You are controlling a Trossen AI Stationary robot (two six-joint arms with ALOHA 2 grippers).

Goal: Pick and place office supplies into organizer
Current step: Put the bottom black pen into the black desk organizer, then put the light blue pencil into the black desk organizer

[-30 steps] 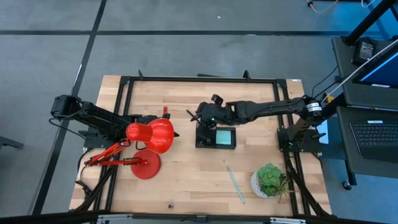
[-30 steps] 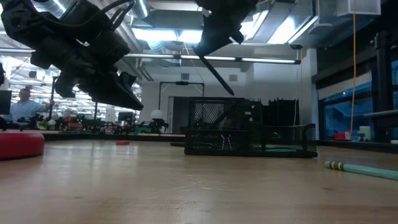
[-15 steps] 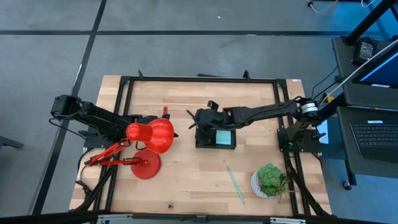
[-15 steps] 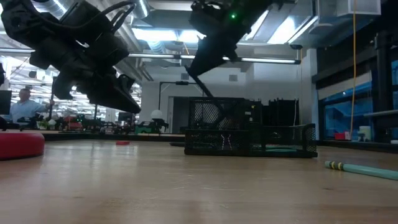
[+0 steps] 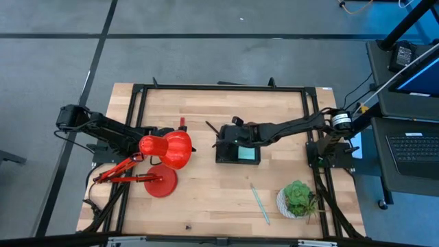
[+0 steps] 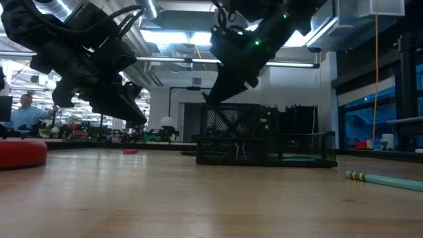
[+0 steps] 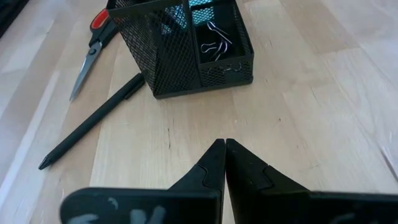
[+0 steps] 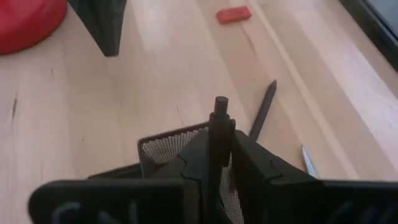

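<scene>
Currently: right gripper [image 8: 219,163] closed on a black pen [image 8: 219,134], upright over the organizer [image 5: 238,151], mid-table. Risk, as you lower: the tip could catch the mesh rim [image 8: 174,138] and skid out. Another pen [image 7: 93,121] and the scissors [image 7: 93,43] lie beside the tray; bare wood beyond. Left gripper [image 7: 224,163] shut, empty, waits near the red lamp [image 5: 168,151]

No legible text; wrist-view smudges possibly markings, unreadable
</scene>
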